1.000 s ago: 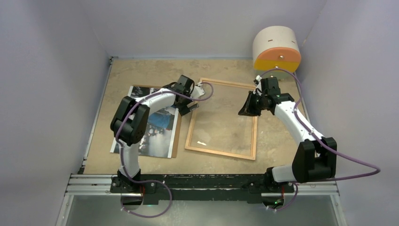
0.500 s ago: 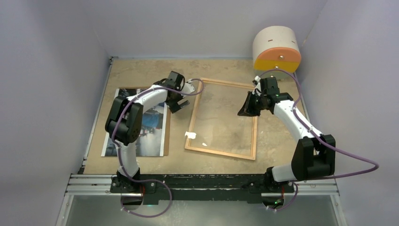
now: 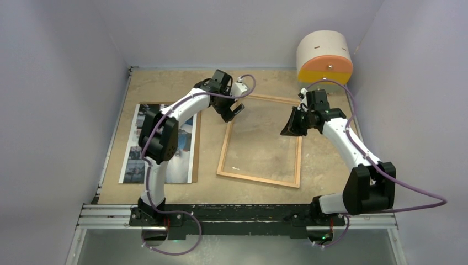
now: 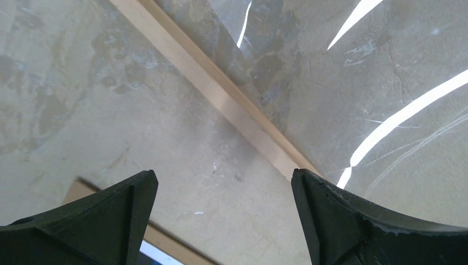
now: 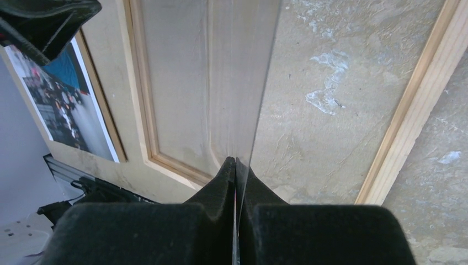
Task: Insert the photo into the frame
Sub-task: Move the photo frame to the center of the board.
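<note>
The photo [image 3: 160, 144] lies face up at the left, on a brown backing panel [image 3: 196, 152]. The light wooden frame [image 3: 258, 179] lies flat in the middle. My left gripper [image 3: 235, 110] is open and empty, low over the frame's far left corner; its wrist view shows the gripper [image 4: 223, 176] beside the moulding [image 4: 221, 99]. My right gripper [image 3: 291, 126] is over the frame's right side. In its wrist view the gripper [image 5: 236, 163] is shut on the edge of the clear pane [image 5: 243, 83], held tilted above the frame [image 5: 411, 110]. The photo [image 5: 60, 105] shows beyond.
A round white and orange drum [image 3: 324, 56] stands at the back right corner. Grey walls close in the left, back and right. The black rail [image 3: 237, 212] with the arm bases runs along the near edge.
The photo and backing panel slid left, away from the frame. My left gripper then moved right and back to the frame's far left corner. The right gripper has held still.
</note>
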You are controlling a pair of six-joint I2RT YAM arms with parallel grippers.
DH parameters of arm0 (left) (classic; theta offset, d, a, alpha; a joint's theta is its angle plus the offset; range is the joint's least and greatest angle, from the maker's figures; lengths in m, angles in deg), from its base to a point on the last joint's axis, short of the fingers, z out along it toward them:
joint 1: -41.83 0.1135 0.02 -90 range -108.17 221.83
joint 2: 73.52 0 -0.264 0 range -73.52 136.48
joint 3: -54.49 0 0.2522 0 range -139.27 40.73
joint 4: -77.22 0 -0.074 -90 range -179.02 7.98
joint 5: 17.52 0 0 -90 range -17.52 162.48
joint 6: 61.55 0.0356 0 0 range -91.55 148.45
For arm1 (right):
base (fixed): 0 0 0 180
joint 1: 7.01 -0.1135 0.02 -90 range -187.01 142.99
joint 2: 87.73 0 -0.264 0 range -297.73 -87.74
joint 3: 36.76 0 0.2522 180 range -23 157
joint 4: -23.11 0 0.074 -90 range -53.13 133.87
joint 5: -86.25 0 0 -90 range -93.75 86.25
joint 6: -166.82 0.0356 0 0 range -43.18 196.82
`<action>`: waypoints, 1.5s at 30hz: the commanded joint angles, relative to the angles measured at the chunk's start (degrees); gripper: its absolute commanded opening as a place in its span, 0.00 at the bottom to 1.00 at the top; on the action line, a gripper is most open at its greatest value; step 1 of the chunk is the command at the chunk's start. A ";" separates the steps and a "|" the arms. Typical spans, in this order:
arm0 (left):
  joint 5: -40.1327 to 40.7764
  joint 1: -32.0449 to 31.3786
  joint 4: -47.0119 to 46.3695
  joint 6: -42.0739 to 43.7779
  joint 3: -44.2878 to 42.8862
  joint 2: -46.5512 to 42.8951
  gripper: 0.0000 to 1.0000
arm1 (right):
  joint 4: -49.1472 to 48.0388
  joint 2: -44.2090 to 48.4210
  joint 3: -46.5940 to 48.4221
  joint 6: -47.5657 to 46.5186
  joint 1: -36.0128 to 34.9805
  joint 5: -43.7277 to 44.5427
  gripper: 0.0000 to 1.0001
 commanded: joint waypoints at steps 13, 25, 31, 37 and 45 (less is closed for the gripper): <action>0.31 -1.39 0.83 -2.12 0.71 4.75 0.80 | -3.00 1.96 -3.46 0.99 0.19 -2.22 0.00; 4.86 1.39 -1.54 2.07 9.65 -0.96 0.77 | -10.30 0.44 -7.18 6.88 -5.32 -3.37 0.00; 1.92 2.64 0.85 2.09 8.30 -4.27 0.84 | -11.99 -0.35 -6.85 8.91 -7.72 -2.46 0.00; -3.26 5.28 4.33 1.10 3.49 -8.54 0.96 | -10.67 0.83 -3.47 8.82 -7.72 -2.95 0.00; 0.32 12.85 3.94 -0.38 1.90 -9.64 0.96 | -11.53 1.65 2.31 9.76 -8.34 -8.46 0.00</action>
